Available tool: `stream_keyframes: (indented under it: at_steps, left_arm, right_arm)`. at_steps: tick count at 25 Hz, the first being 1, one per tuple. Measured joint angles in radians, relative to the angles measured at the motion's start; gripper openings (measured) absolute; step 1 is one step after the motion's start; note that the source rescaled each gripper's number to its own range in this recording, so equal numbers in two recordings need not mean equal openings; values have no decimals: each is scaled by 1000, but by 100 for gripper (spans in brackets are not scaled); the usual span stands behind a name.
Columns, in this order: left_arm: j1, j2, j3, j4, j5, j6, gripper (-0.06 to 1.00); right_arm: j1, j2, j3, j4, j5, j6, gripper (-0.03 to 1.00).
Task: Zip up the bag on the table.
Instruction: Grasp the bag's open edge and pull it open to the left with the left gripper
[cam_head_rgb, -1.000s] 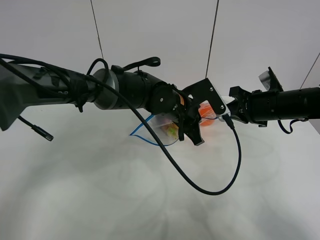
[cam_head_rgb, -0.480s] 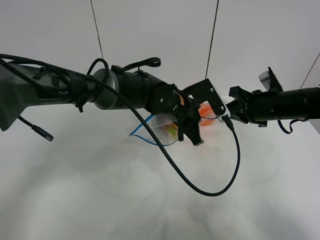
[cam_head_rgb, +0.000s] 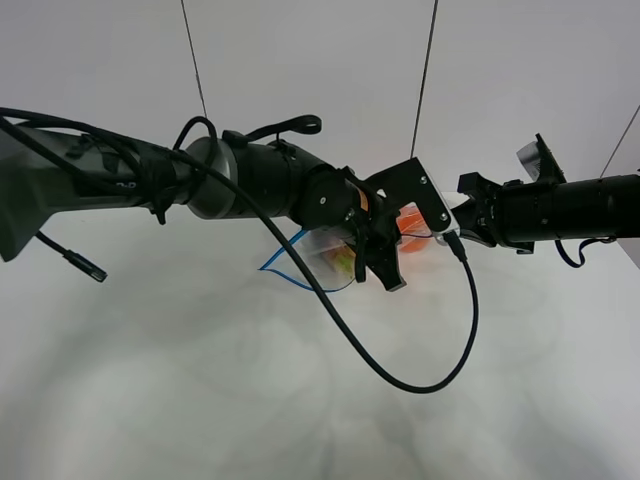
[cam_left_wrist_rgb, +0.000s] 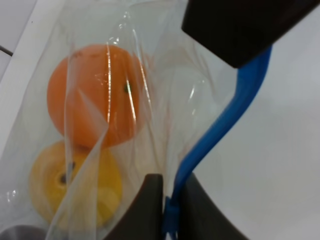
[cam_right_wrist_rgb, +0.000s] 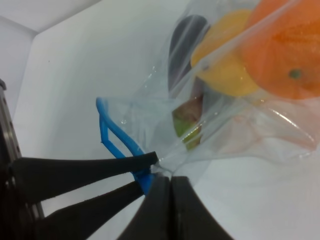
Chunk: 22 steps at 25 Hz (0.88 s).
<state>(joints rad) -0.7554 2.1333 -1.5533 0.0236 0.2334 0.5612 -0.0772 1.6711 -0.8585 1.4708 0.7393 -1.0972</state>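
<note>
The clear bag (cam_head_rgb: 335, 258) hangs between my two grippers above the white table (cam_head_rgb: 200, 390). Orange, yellow and purple produce shows through it (cam_left_wrist_rgb: 95, 95). Its blue zipper strip (cam_head_rgb: 283, 268) loops out to the left. My left gripper (cam_head_rgb: 388, 272) is shut on the strip (cam_left_wrist_rgb: 215, 130), which is pinched between its fingertips (cam_left_wrist_rgb: 150, 205). My right gripper (cam_head_rgb: 447, 228) is shut on the bag's edge next to the strip (cam_right_wrist_rgb: 115, 135), close against the left gripper (cam_right_wrist_rgb: 145, 172). A right finger (cam_left_wrist_rgb: 240, 25) shows over the strip in the left wrist view.
A black cable (cam_head_rgb: 440, 370) droops in a loop from the left arm below both grippers. Two thin wires (cam_head_rgb: 428, 70) run up at the back. A loose plug (cam_head_rgb: 88, 266) hangs at the left. The table's right corner (cam_head_rgb: 630, 250) lies behind the right arm.
</note>
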Motion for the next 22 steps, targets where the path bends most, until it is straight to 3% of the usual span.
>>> stream_keyframes:
  at_steps: [13, 22]
  left_arm:
    - [39, -1, -4, -2, 8, 0, 0]
    - [70, -1, -5, 39, 45, 0, 0]
  right_arm:
    - [1, 0, -1, 21, 0, 0, 0]
    - [-86, 0, -1, 18, 55, 0, 0]
